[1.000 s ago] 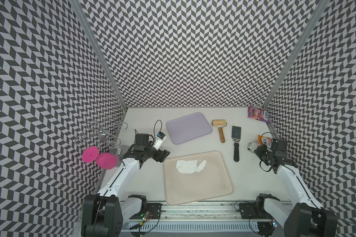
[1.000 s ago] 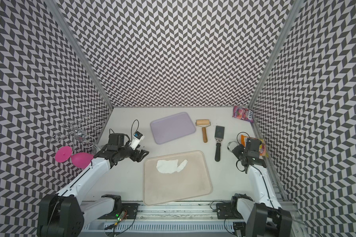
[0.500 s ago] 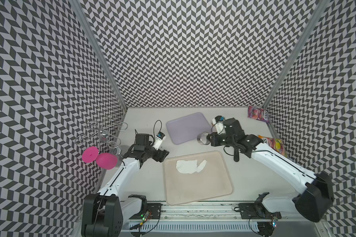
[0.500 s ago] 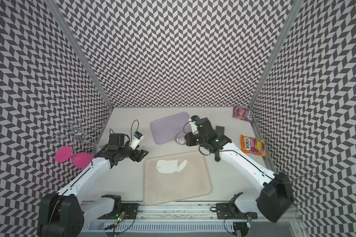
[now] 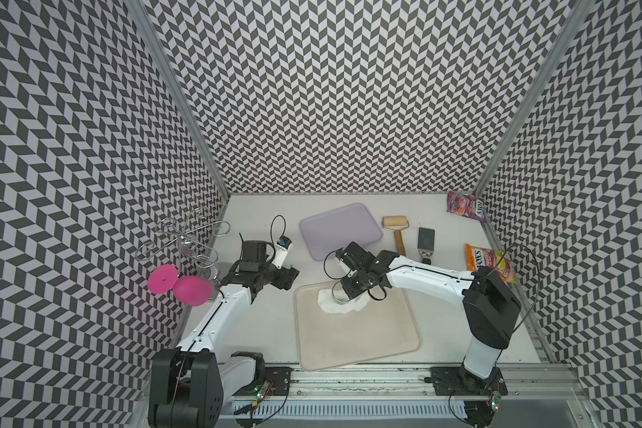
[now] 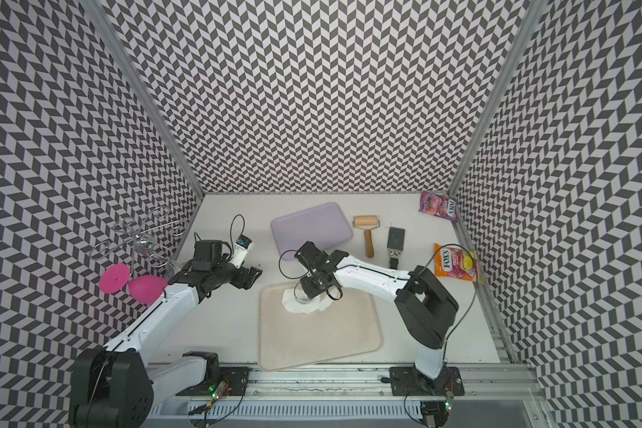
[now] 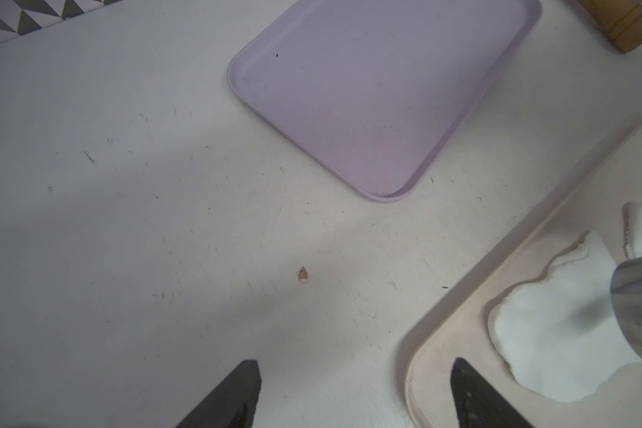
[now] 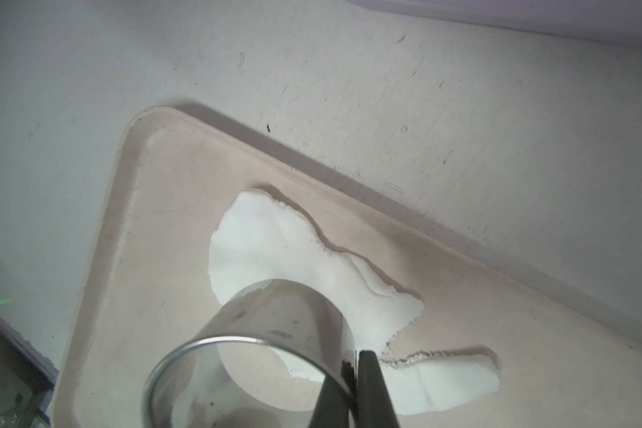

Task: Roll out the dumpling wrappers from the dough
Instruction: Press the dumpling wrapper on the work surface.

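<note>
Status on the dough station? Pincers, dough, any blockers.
Left pincer open, empty, by beige tray corner. Right pincer shut on ring cutter, over dough sheet; contact unclear. No wrapper disc visible. Roller off-tray, not in the way.

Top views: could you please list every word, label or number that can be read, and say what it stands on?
"FOX'S": on the orange candy bag.
"FOX'S": on the purple candy bag in the back corner, where the lettering is turned sideways.
The smaller print on both bags is too small to read. Nothing else shows readable text.
</note>
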You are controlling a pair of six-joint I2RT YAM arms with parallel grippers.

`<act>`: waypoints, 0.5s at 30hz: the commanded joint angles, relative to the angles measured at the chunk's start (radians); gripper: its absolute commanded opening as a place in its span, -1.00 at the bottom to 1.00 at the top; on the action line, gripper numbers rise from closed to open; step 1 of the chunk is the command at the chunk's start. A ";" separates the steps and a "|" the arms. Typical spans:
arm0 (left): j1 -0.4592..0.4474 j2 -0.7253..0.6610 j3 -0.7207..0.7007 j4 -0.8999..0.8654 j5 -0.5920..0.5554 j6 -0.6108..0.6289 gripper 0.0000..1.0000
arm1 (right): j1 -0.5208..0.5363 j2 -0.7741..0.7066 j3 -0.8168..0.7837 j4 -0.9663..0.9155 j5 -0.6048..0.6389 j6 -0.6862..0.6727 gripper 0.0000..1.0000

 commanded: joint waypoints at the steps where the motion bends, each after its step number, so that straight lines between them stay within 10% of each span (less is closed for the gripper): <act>1: 0.005 0.006 0.004 0.017 0.006 0.000 0.65 | 0.036 0.039 0.040 -0.024 0.054 -0.016 -1.00; 15: 0.006 0.007 0.005 0.015 0.009 0.004 0.65 | 0.077 0.123 0.108 -0.074 0.146 0.003 -1.00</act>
